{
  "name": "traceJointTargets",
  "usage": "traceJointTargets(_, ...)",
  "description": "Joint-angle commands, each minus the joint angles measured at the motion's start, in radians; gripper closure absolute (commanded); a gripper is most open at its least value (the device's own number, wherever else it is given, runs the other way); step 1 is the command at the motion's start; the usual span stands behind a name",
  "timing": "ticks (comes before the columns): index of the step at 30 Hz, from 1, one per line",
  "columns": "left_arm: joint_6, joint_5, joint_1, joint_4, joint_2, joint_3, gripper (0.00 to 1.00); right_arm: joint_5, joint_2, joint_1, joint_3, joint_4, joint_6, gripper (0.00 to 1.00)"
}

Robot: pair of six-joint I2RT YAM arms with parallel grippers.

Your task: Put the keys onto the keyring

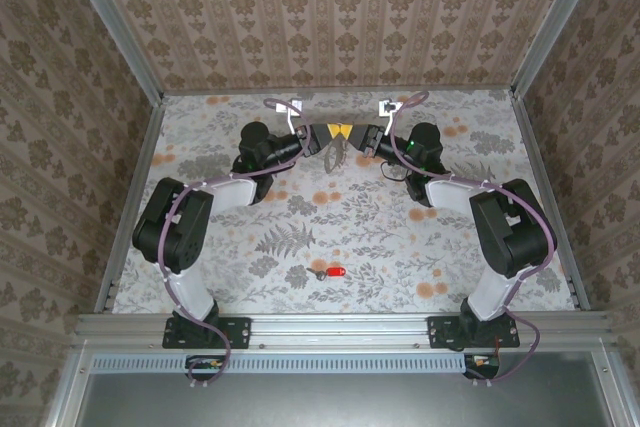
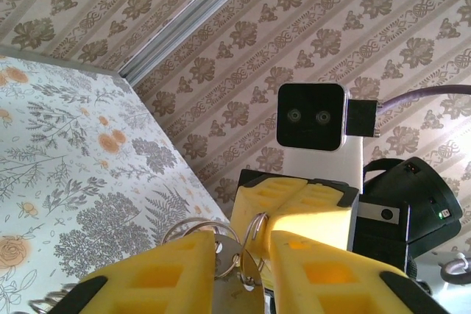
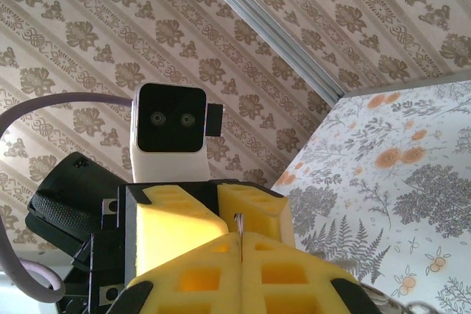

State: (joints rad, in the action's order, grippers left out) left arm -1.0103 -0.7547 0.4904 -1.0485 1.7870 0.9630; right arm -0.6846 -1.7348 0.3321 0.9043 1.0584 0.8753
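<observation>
- Floral table (image 1: 250, 247) is carrying the key (image 1: 335, 274), loose, at lower centre.
- Only right gripper (image 3: 241, 240) is clamping the keyring (image 2: 229, 284), left gripper part open around it, upper centre.
- Key is looking light, stiff, slippery; gripping its red head seems safest.

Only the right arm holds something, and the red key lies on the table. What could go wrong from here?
1. Only the right fingers grip the keyring in the air, the left fingers still apart around it, while the red key lies far off on the table; freeing the right arm to fetch it may let the ring swing or slip.
2. The fingers are almost touching, so a small move could make them collide.
</observation>
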Motion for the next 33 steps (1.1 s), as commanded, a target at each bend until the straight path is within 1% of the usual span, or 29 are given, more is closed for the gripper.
traceJointTargets(1,0.016,0.021,-0.002,-0.036,-0.009,0.020,0.71,-0.016,-0.003,0.006,0.007,0.033,0.002,1.00)
traceJointTargets(4,0.025,0.034,-0.005,-0.035,-0.018,0.014,0.71,-0.019,-0.002,0.006,0.005,0.031,0.001,1.00)
traceJointTargets(6,0.029,0.032,-0.005,-0.031,-0.021,0.014,0.73,-0.022,-0.002,0.006,0.003,0.029,0.002,1.00)
traceJointTargets(13,0.029,0.024,-0.004,-0.031,-0.021,0.016,0.91,-0.028,-0.003,0.007,0.003,0.026,0.002,1.00)
traceJointTargets(18,0.031,0.023,-0.004,-0.031,-0.020,0.020,1.00,-0.030,0.000,0.005,0.002,0.017,-0.003,1.00)
traceJointTargets(32,0.065,0.016,-0.003,-0.020,-0.036,0.011,1.00,-0.024,0.004,0.006,0.001,-0.009,-0.015,1.00)
traceJointTargets(33,0.070,0.016,-0.002,-0.017,-0.038,0.011,1.00,-0.023,0.005,0.004,0.001,-0.014,-0.015,0.97)
